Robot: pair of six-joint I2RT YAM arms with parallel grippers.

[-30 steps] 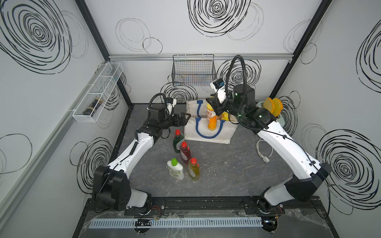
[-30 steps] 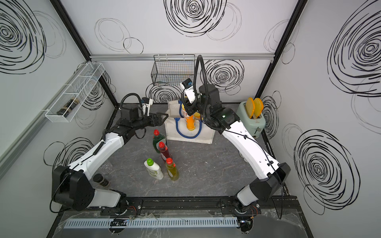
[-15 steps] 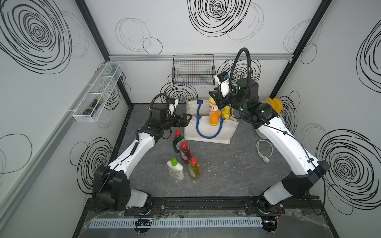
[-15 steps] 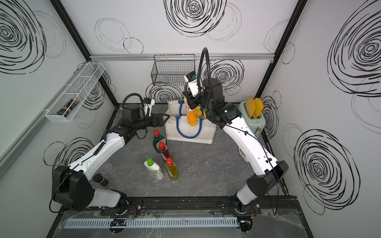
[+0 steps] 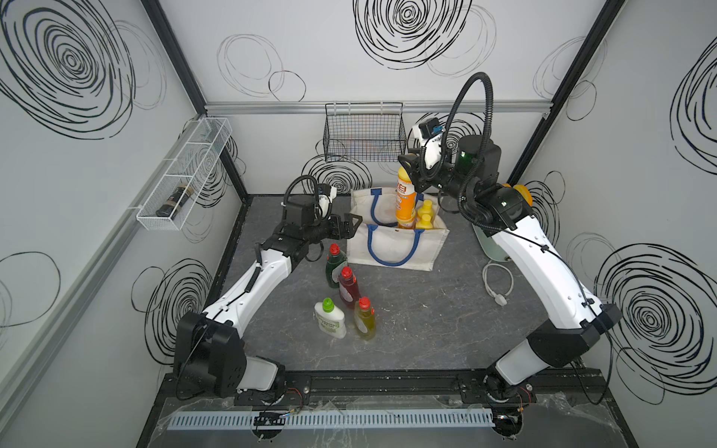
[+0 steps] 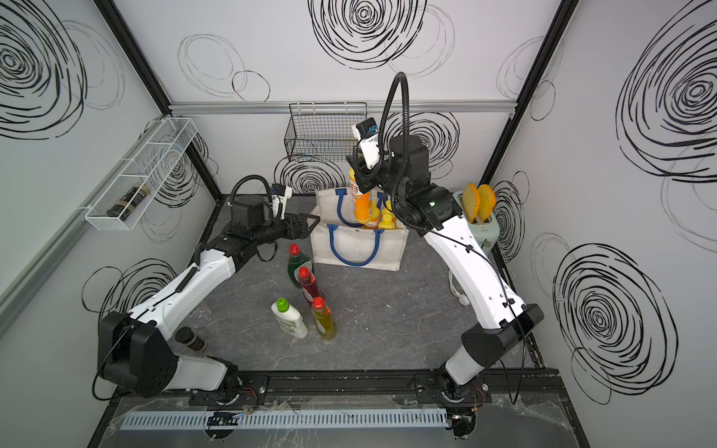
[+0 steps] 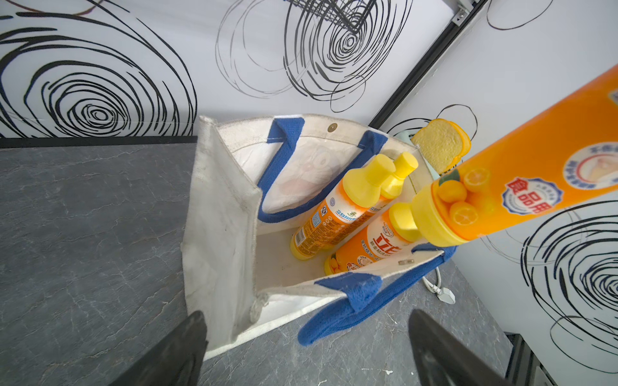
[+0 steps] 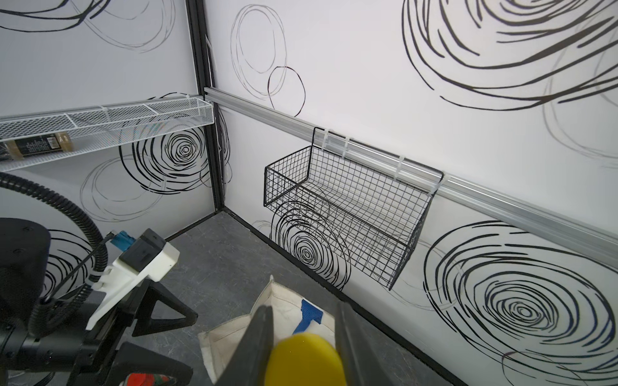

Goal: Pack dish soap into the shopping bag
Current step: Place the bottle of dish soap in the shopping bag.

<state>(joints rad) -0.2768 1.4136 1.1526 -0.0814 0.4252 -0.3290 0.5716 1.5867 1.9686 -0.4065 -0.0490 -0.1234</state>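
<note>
The off-white shopping bag stands open at the back of the table, with three orange dish soap bottles inside at its right end. My right gripper is shut on the yellow cap of a fourth orange bottle, which hangs upright over the bag's mouth. On the table in front stand the dark green, red, yellow-green and white bottles. My left gripper is open beside the bag's left end.
A black wire basket hangs on the back wall above the bag. A white mesh shelf is on the left wall. A toaster with bread stands right of the bag, with a white cable on the table. A dark jar lies near the left arm's base.
My right gripper has shifted upward and slightly right in the top views, carrying the orange bottle with it. The left arm has not moved.
</note>
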